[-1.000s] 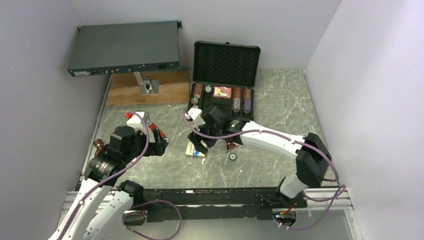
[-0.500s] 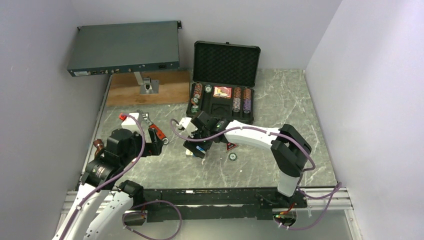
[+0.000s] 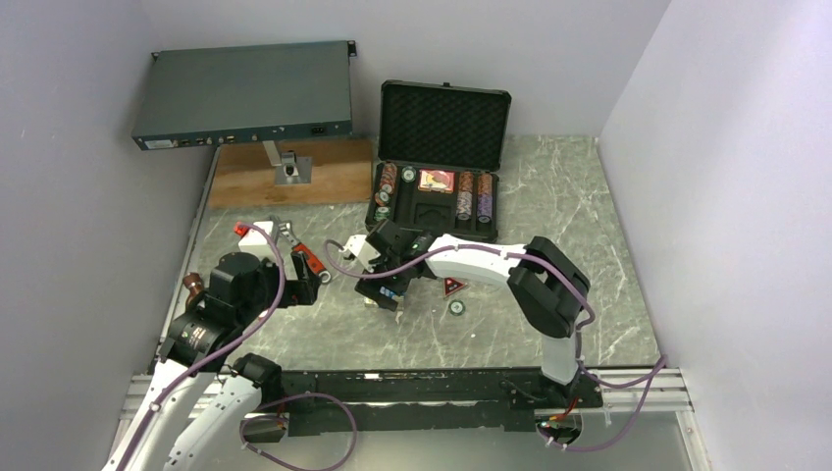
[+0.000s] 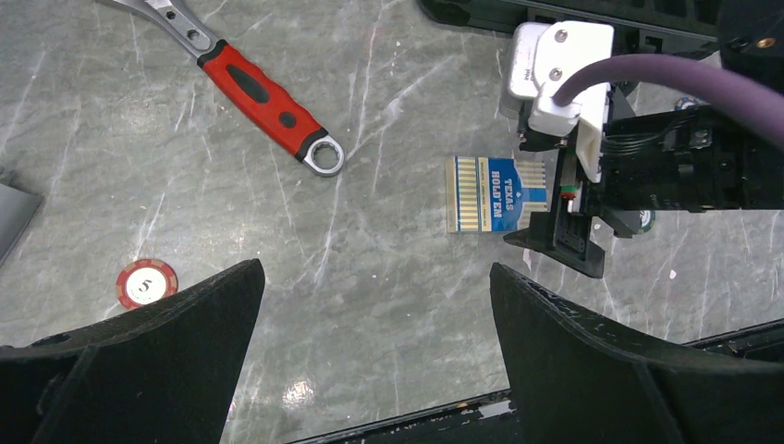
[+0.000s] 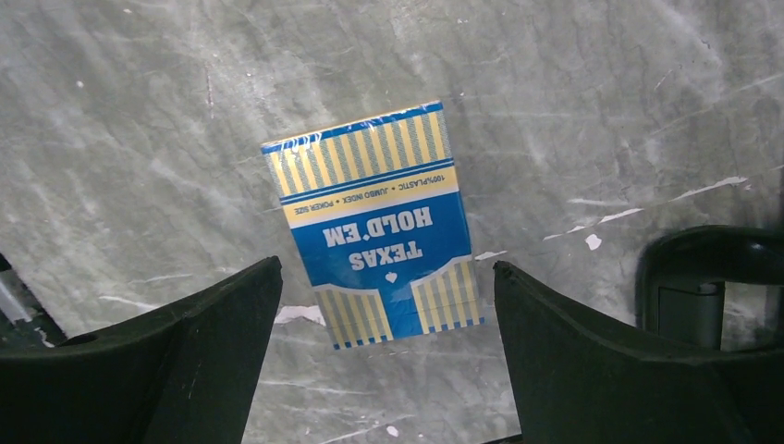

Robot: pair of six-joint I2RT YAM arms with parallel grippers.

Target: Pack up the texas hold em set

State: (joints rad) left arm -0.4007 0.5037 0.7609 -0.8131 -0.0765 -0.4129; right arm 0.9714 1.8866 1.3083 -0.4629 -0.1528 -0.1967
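Right wrist view: the blue-yellow card box [image 5: 374, 227] is seen lying flat on the grey marbled counter [image 5: 139, 111], its printed face up. The right tool [image 5: 384, 277] is positioned over it with its 2 fingers spread wide, 1 on each side of the box. A strip of bare counter is visible between the box and each finger, so nothing is gripped.

In the left wrist view the left tool [image 4: 374, 277] is likewise spread wide and holds nothing. A red-handled wrench [image 4: 268, 97] and 1 red poker chip [image 4: 147, 282] are seen on the counter below it, well apart from each other.

In the top external view the black case [image 3: 443, 123] is found open at the far side of the counter, its foam-lined lid upright. Rows of chips [image 3: 474, 196] are packed in its base. A red triangular token [image 3: 453, 287] and 1 loose chip [image 3: 456, 307] are laid near the card box, to its right.
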